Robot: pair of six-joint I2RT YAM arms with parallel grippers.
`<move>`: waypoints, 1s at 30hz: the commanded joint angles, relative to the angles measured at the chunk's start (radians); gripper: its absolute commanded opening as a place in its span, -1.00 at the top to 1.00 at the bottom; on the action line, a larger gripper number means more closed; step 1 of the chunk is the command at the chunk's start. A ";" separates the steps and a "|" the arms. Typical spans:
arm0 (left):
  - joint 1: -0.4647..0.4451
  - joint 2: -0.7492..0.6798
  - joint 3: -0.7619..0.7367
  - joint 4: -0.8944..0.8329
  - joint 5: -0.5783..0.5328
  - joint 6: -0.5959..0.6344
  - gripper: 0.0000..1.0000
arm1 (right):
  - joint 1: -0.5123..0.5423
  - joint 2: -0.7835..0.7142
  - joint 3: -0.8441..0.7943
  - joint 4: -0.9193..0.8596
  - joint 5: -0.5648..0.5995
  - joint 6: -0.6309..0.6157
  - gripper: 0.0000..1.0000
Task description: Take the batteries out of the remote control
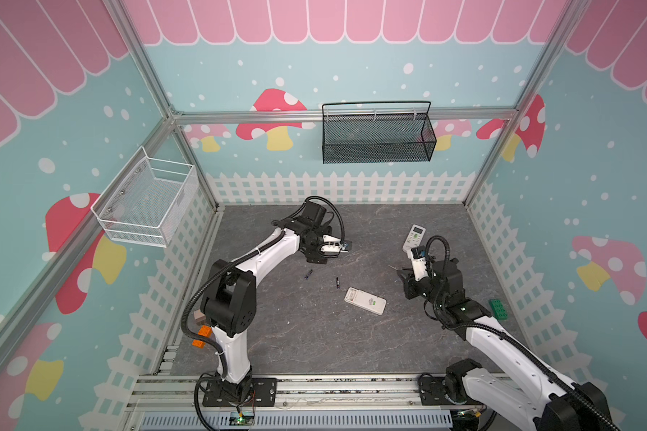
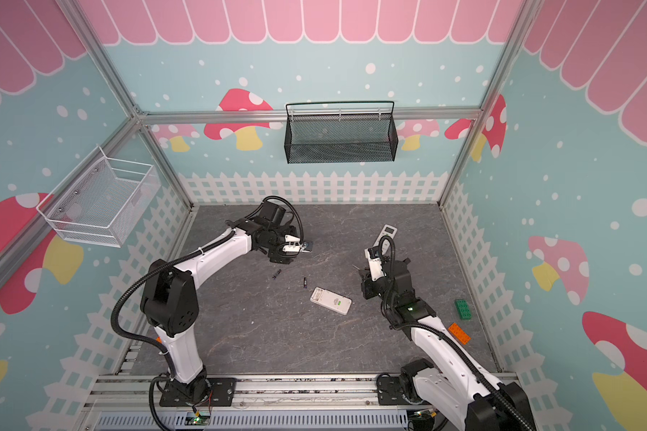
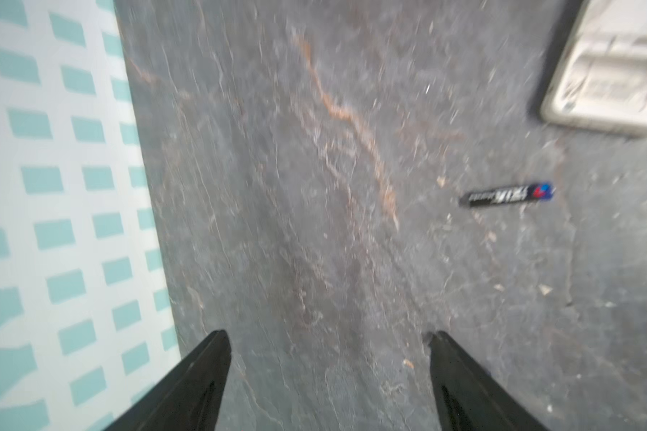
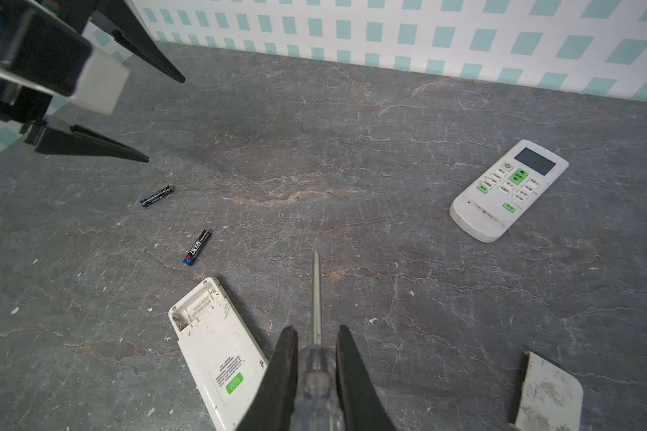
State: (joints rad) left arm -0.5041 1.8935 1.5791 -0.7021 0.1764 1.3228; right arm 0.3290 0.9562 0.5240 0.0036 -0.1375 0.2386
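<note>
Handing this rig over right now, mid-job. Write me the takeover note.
Left tool: open, empty, above the table.
Right tool: shut on the screwdriver.
Done: the face-down remote has its cover off and its bay looks empty. One black battery lies by its open end, another black battery beyond.
Left: the face-up remote lies near the far wall with its battery side hidden; probably next.
</note>
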 commanded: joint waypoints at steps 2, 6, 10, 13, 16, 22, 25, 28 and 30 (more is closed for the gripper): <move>-0.105 0.002 0.001 -0.140 0.097 -0.027 -0.70 | -0.035 0.000 0.017 -0.033 -0.050 0.062 1.00; -0.199 0.035 -0.016 -0.190 0.157 -0.066 -0.71 | -0.076 0.001 0.010 -0.042 -0.113 0.102 1.00; -0.248 0.080 -0.033 -0.188 0.168 -0.065 -0.74 | -0.103 -0.005 -0.012 -0.041 -0.151 0.136 1.00; -0.277 0.127 -0.008 -0.180 0.149 -0.085 -0.75 | -0.117 -0.018 -0.032 -0.040 -0.165 0.146 1.00; -0.294 0.183 0.042 -0.178 0.149 -0.119 -0.75 | -0.136 -0.035 -0.059 -0.035 -0.171 0.152 1.00; -0.326 0.252 0.077 -0.172 0.100 -0.098 -0.74 | -0.184 -0.033 -0.103 -0.026 -0.181 0.195 1.00; -0.333 0.272 0.085 -0.171 0.089 -0.098 -0.69 | -0.209 -0.041 -0.147 0.025 -0.146 0.266 0.97; -0.340 0.276 0.083 -0.171 0.087 -0.096 -0.63 | -0.220 -0.070 -0.224 0.129 -0.132 0.375 0.95; -0.346 0.277 0.081 -0.171 0.089 -0.093 -0.57 | -0.223 -0.104 -0.284 0.210 -0.127 0.438 0.95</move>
State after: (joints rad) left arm -0.8368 2.1509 1.6398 -0.8562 0.2646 1.2182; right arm 0.1127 0.8894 0.2970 0.0814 -0.2821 0.5468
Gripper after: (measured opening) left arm 0.793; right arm 0.169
